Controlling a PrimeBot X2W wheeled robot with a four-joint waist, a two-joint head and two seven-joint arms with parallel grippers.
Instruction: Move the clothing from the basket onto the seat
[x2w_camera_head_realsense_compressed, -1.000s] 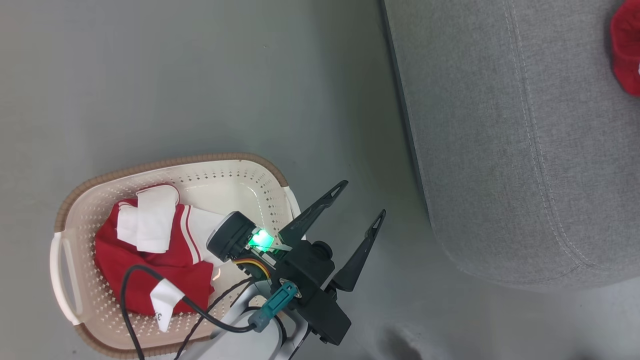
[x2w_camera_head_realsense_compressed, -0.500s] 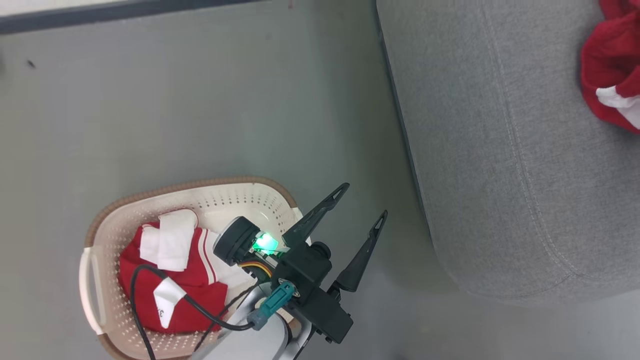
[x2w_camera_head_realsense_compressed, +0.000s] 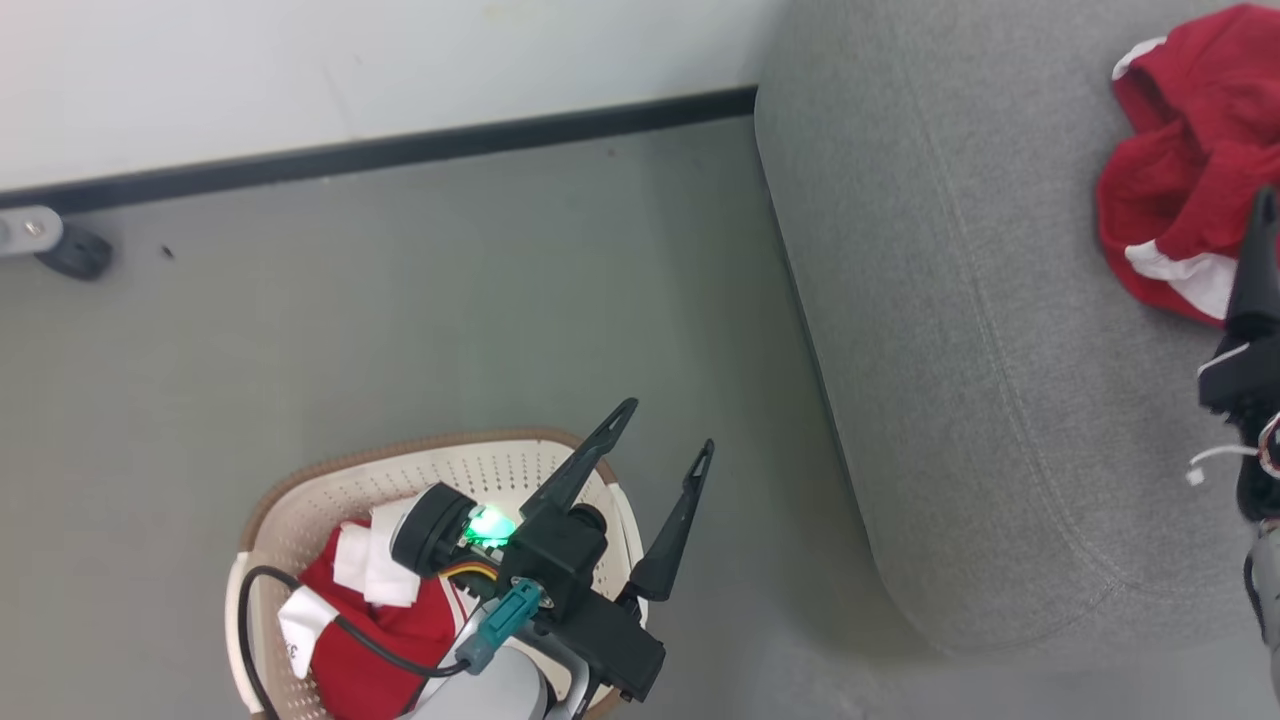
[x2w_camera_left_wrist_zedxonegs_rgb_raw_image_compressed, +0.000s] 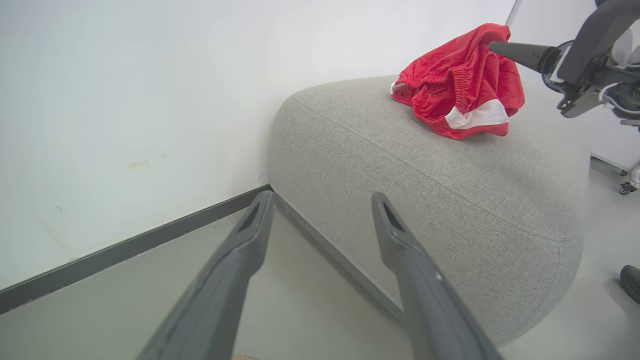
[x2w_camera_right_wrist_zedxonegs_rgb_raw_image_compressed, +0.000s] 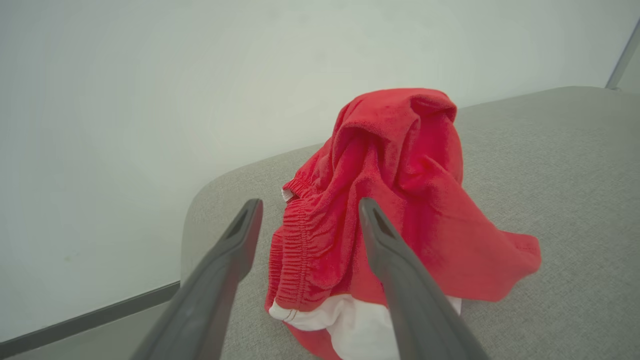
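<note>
The cream basket stands on the floor at lower left with red and white clothing inside, partly hidden by my left arm. My left gripper hangs open and empty just past the basket's right rim, its fingers pointing at the grey seat. A second red garment with white trim lies heaped on the seat. My right gripper is open right in front of that garment, holding nothing. One fingertip is in front of its middle.
A white wall with a dark baseboard runs behind the grey floor. A caster wheel sits by the wall at left. Another caster and a dark object lie beyond the seat's far side.
The head camera has tilted up toward the wall, so the basket sits lower in view. The garment on the seat and my right gripper's finger have come into view at right.
</note>
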